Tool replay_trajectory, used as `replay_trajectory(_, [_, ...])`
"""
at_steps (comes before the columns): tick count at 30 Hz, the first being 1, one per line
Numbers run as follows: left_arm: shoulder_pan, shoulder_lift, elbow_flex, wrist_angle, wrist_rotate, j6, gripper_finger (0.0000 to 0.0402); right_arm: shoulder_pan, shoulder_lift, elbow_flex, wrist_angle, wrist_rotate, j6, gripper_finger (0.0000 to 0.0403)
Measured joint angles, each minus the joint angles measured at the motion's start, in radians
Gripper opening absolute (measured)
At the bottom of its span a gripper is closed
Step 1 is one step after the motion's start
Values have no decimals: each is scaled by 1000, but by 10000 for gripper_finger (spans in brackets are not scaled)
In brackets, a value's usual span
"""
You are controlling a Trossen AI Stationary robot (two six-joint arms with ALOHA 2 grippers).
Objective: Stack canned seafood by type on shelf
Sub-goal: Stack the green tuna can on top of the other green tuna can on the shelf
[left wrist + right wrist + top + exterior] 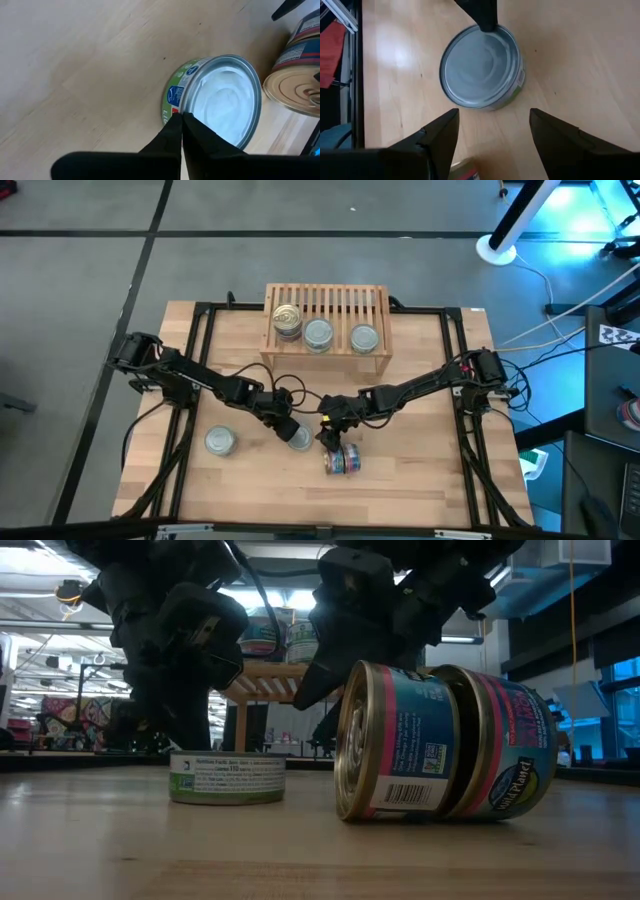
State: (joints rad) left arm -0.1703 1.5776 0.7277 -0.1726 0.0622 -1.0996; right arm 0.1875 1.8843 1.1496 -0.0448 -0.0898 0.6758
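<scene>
The shelf (326,308) bears four tins (318,334); left tool (290,430) closed, empty (right tool (330,425) agape).

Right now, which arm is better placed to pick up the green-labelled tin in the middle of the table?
Probably the right: the right gripper is open, facing the green-labelled tin. The left gripper is shut at its rim.

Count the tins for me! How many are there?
8: four on the shelf, with two stacked at its left end and two beside them; four on the table. More could be hidden.
</scene>
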Motion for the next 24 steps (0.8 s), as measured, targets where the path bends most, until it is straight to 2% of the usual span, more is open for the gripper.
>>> replay_trajectory(13, [1, 1, 0, 14, -33, 12, 0, 0, 0, 0, -1, 42, 0, 243])
replay_trajectory(24, [2, 3, -3, 56, -54, 57, 0, 0, 1, 0, -1, 150, -23, 243])
